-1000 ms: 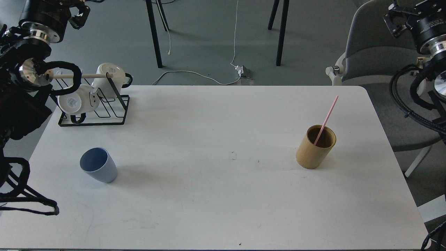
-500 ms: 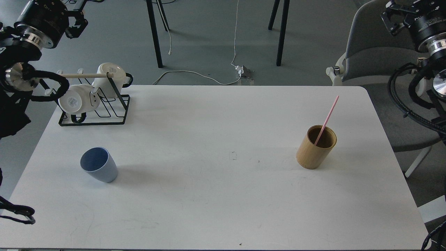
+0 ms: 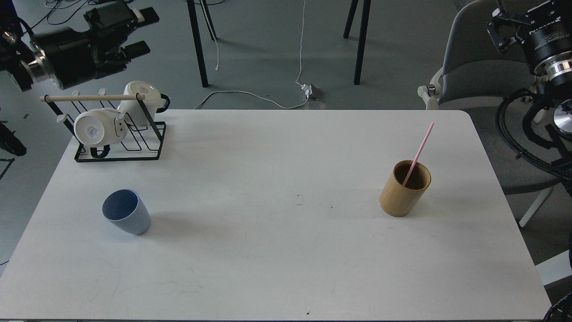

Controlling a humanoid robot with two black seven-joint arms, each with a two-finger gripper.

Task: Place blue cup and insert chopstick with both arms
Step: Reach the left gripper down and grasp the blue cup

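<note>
The blue cup (image 3: 127,219) stands upright on the white table (image 3: 286,268) at the front left. The pink chopstick (image 3: 422,142) leans to the right inside the tan bamboo cylinder (image 3: 403,194) at the right of the table. My left gripper (image 3: 144,31) is high at the top left, beyond the table's far edge, pointing right, with its fingers apart and empty. My right gripper (image 3: 507,24) is at the top right above the chair, far from the cylinder. It is dark and partly cut off by the frame's edge, so its fingers cannot be told apart.
A black wire rack (image 3: 134,144) with a pale wooden rod and two white mugs (image 3: 96,129) stands at the table's back left corner. A grey chair (image 3: 482,71) stands to the right of the table. Cables and chair legs lie on the floor behind.
My left arm has moved down and pulled back from in front of the rack, and its gripper now points right at the top left. The right arm has shifted slightly. Cup, cylinder and chopstick have not moved.
</note>
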